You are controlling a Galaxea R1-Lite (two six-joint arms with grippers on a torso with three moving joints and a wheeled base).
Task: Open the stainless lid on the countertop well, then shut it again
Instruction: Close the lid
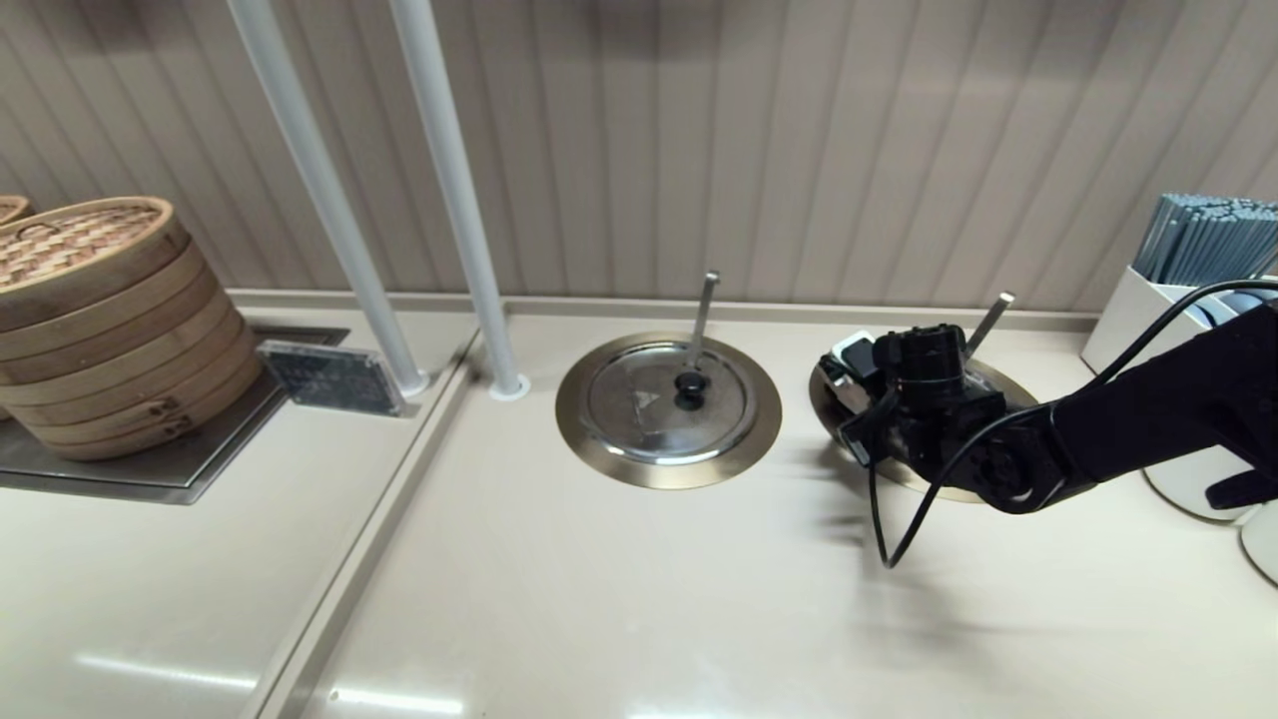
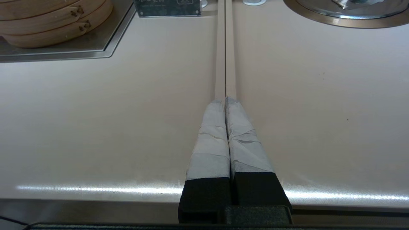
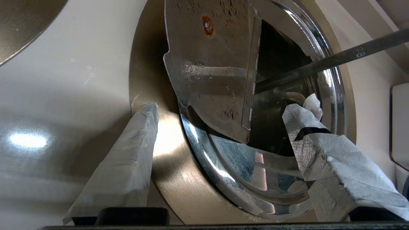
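My right gripper (image 1: 857, 387) hangs over the right-hand countertop well (image 1: 949, 489), hiding most of it in the head view. The slanted ladle handle (image 1: 988, 320) rises behind it. In the right wrist view the stainless lid (image 3: 255, 166) has its folding section (image 3: 211, 64) tilted up, its spotted underside facing me, and the dark well opening (image 3: 274, 64) shows beside it. The ladle handle (image 3: 335, 59) crosses the opening. The right gripper (image 3: 223, 108) is open, one taped finger over the brushed ring (image 3: 143, 80), the other over the lid. My left gripper (image 2: 225, 100) is shut and empty above the counter.
The twin lid (image 1: 667, 401) with an upright ladle handle (image 1: 703, 310) lies closed to the left. Two white poles (image 1: 449, 190) stand to the left of it. Bamboo steamers (image 1: 100, 320) and a small dark sign (image 1: 329, 377) sit at far left; a white utensil holder (image 1: 1198, 250) at far right.
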